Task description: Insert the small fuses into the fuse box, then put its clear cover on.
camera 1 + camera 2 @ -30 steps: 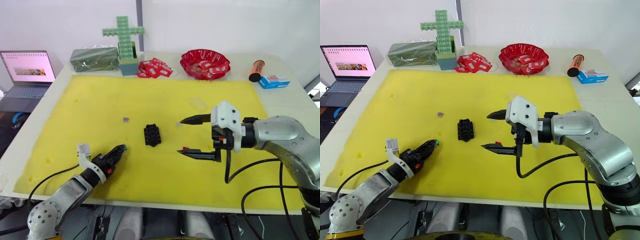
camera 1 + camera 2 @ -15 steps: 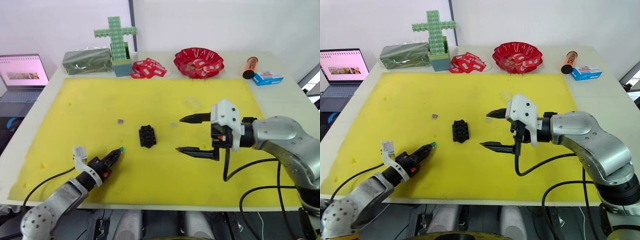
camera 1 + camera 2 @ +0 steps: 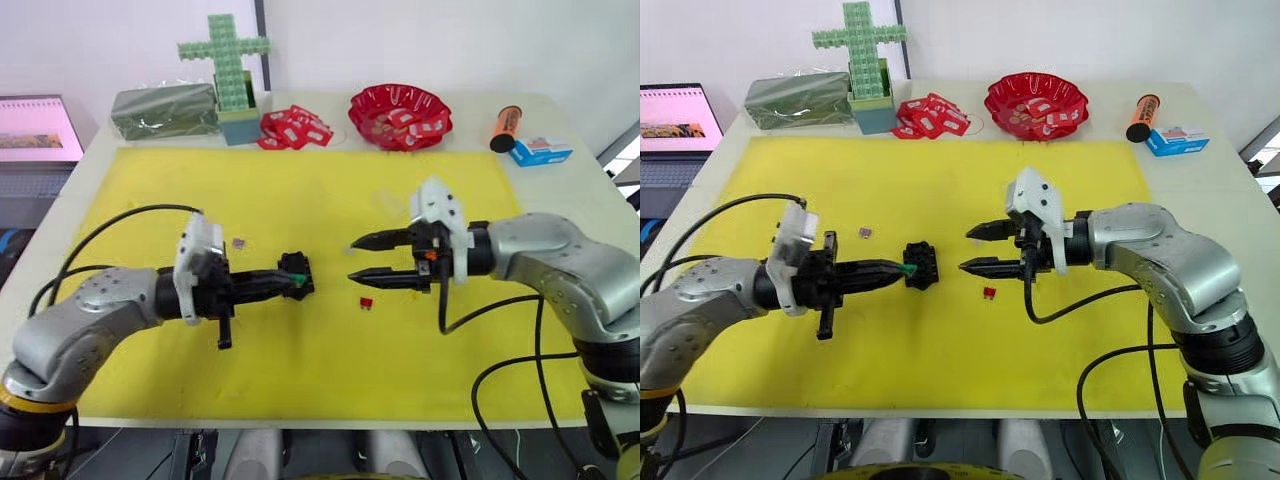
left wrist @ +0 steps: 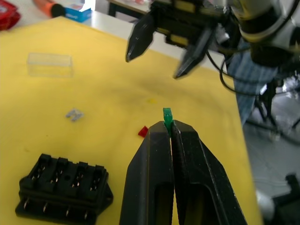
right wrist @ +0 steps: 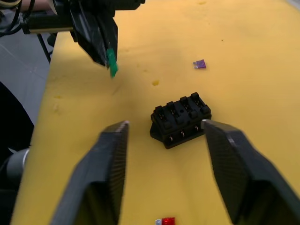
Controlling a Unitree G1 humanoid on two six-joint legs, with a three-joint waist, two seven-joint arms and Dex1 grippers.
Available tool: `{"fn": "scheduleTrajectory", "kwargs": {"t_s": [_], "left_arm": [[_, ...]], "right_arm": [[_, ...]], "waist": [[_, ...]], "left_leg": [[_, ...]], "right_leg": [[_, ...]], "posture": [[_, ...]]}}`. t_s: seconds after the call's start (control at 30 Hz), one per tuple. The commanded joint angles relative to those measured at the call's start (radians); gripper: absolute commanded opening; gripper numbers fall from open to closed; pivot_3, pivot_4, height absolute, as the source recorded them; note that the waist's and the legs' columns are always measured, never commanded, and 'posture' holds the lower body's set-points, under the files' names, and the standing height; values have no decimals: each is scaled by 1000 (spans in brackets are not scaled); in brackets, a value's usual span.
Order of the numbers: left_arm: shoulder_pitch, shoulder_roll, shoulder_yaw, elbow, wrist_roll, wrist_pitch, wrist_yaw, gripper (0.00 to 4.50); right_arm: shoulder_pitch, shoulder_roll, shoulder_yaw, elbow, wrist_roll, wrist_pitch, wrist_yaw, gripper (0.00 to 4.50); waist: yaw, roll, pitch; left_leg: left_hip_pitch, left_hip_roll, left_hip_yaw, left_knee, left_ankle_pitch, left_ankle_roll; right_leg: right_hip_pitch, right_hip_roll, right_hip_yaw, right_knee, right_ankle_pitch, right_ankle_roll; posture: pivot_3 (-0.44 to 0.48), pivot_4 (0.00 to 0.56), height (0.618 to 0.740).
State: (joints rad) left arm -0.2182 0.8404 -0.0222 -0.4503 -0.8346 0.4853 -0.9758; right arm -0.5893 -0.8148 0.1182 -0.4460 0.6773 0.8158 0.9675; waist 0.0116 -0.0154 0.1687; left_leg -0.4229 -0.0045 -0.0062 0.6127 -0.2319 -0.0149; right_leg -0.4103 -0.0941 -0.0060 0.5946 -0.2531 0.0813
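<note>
The black fuse box point(image 3: 921, 264) sits mid-mat on the yellow foam point(image 3: 300, 380). My left gripper point(image 3: 902, 269) is shut on a green fuse point(image 4: 167, 116), its tip held well above the mat. My right gripper point(image 3: 965, 250) hangs open and empty just right of the box, pointing at it. A red fuse point(image 3: 989, 292) lies on the mat below the right fingers. A purplish fuse point(image 3: 863, 233) lies left of the box, and a pale one point(image 4: 73, 114) is near it. The clear cover point(image 4: 49, 64) rests farther back on the mat.
Along the back edge stand a green block cross point(image 3: 225, 60), a green box point(image 3: 165, 110), red-white packets point(image 3: 293, 128), a red bowl point(image 3: 400, 105), an orange marker point(image 3: 505, 125) and a blue box point(image 3: 540, 152). A laptop point(image 3: 35, 130) is at the left.
My left arm has swung from the mat's near edge up toward the fuse box, still holding the green fuse. The right gripper's fingers stand closer together. The camera has shifted.
</note>
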Motion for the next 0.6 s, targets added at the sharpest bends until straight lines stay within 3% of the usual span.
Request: {"fn": "scheduleTrajectory", "kwargs": {"t_s": [0.03,0.13,0.2,0.6], "left_arm": [[-73,-34,-37,77,168,-196,-120,0],[-132,-76,-34,144,204,-241,-150,0],[-153,-94,-32,172,228,-265,-169,0],[-180,-145,-38,170,287,-303,-216,0]], "right_arm": [[-10,10,23,-50,-46,-78,25,2546],[-11,24,33,-61,-62,-99,24,2050],[-12,32,39,-68,-71,-106,18,1353],[-1,66,90,-84,-158,-168,4,1353]], "waist": [[2,-1,1],[2,-2,1],[1,-2,1],[0,-2,1]], "left_leg": [[-1,0,0,0,0,0],[-2,1,-1,3,-1,1],[-2,2,-1,6,-1,1],[-1,15,-1,19,-1,1]], "right_leg": [[0,1,-1,0,0,1],[0,2,-2,0,1,3],[1,3,-2,0,4,9],[3,14,-1,7,7,11]], "posture": [[0,150,740],[0,150,740],[0,150,740],[0,150,740]]}}
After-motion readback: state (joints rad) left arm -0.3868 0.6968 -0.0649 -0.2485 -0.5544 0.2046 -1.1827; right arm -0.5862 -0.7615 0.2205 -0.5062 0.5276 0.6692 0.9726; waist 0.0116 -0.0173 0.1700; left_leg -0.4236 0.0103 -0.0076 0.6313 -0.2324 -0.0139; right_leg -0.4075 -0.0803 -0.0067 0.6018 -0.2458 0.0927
